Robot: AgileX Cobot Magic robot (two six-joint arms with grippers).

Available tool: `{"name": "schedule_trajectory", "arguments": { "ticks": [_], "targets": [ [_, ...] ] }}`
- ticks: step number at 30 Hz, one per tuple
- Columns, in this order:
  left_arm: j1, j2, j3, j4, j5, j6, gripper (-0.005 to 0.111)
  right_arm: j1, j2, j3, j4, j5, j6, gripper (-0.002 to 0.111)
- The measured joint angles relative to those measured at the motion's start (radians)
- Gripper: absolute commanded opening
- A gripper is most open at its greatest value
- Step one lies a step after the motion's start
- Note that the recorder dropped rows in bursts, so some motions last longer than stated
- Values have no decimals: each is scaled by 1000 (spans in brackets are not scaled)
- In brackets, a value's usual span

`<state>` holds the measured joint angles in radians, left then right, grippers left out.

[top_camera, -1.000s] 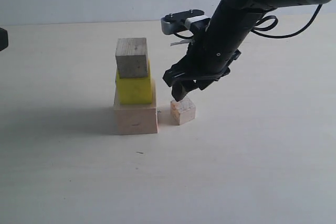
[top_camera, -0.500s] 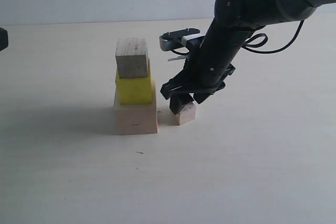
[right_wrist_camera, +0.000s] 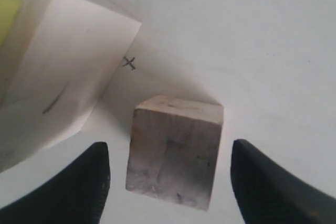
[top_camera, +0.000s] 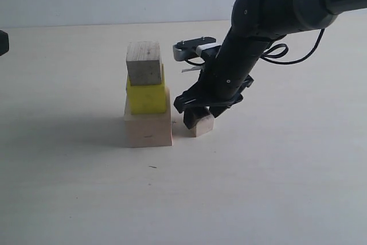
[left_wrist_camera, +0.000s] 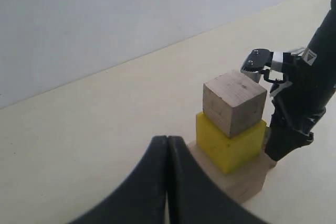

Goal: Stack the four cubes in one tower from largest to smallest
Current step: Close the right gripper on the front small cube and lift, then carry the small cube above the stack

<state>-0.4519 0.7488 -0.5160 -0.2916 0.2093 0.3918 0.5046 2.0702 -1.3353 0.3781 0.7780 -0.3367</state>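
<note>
Three of four stacked: large pale cube (top_camera: 148, 131) under yellow cube (top_camera: 147, 98) under small wooden cube (top_camera: 144, 64), widest lowest for steadiness | smallest cube (top_camera: 203, 125): sits on worktop (top_camera: 258, 187) just right of large pale cube, awaiting top spot | right claw (right_wrist_camera: 170, 179): gapes wide astride it, touches neither side, set to pinch | left claw (left_wrist_camera: 167, 182): pressed closed, empty, out of the way to the left

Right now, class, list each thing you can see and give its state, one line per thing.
large pale cube: on the table, base of the tower.
yellow cube: stacked on the large pale cube.
small wooden cube: stacked on the yellow cube, top of the tower.
smallest cube: on the table beside the tower, not gripped.
right gripper: open, jaws either side of the smallest cube.
left gripper: shut, empty.
</note>
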Motion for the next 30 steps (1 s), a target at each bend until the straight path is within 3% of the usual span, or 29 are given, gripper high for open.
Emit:
{"name": "schedule_trajectory", "arguments": {
  "ticks": [4, 11, 12, 23, 30],
  "targets": [
    [0, 0, 0, 0, 0, 0, 0, 0, 8, 0, 2, -12, -1, 55],
    [0, 0, 0, 0, 0, 0, 0, 0, 8, 0, -40, -16, 42, 3],
    [0, 0, 0, 0, 0, 0, 0, 0, 6, 0, -53, -14, 54, 0],
    [0, 0, 0, 0, 0, 0, 0, -2, -142, -7, -147, 23, 104, 0],
    [0, 0, 0, 0, 0, 0, 0, -2, -265, -126, -150, 129, 177, 0]
  ]
}}
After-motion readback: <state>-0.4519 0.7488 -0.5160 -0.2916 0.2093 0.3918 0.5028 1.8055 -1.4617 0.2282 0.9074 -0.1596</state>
